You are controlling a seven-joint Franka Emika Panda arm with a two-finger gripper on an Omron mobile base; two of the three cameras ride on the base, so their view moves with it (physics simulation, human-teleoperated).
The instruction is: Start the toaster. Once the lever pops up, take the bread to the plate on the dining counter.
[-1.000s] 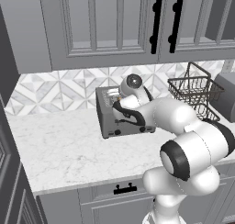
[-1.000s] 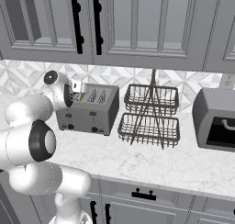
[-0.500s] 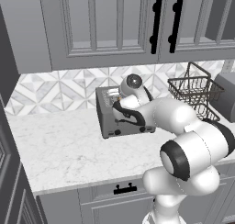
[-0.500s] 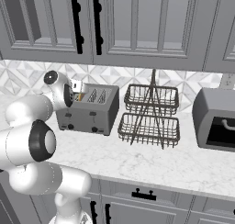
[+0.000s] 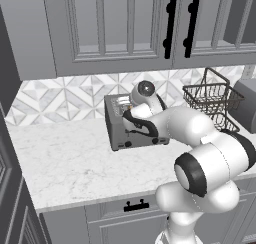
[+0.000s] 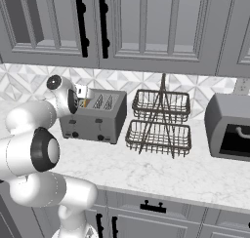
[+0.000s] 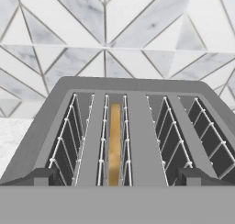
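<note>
The grey toaster (image 5: 118,134) (image 6: 93,122) (image 7: 137,86) stands on the wall counter against the tiled backsplash. A golden-tan slice of bread (image 7: 114,145) (image 6: 86,104) sits upright in the second slot from the left, as the hand view shows it. My gripper (image 7: 118,178) hovers just above the toaster's front end, open, with one dark fingertip (image 7: 43,176) by the leftmost slot, the other over the right-hand slots, and nothing between them. In the base views my hand (image 5: 136,116) (image 6: 72,101) hangs over the toaster. The plate and the dining counter are out of view.
A black two-tier wire basket rack (image 5: 212,102) (image 6: 158,122) stands right of the toaster. Further right is a dark grey boxy appliance (image 6: 229,127). Grey upper cabinets (image 5: 125,28) hang overhead. Bare marble counter (image 5: 65,163) lies left of and in front of the toaster.
</note>
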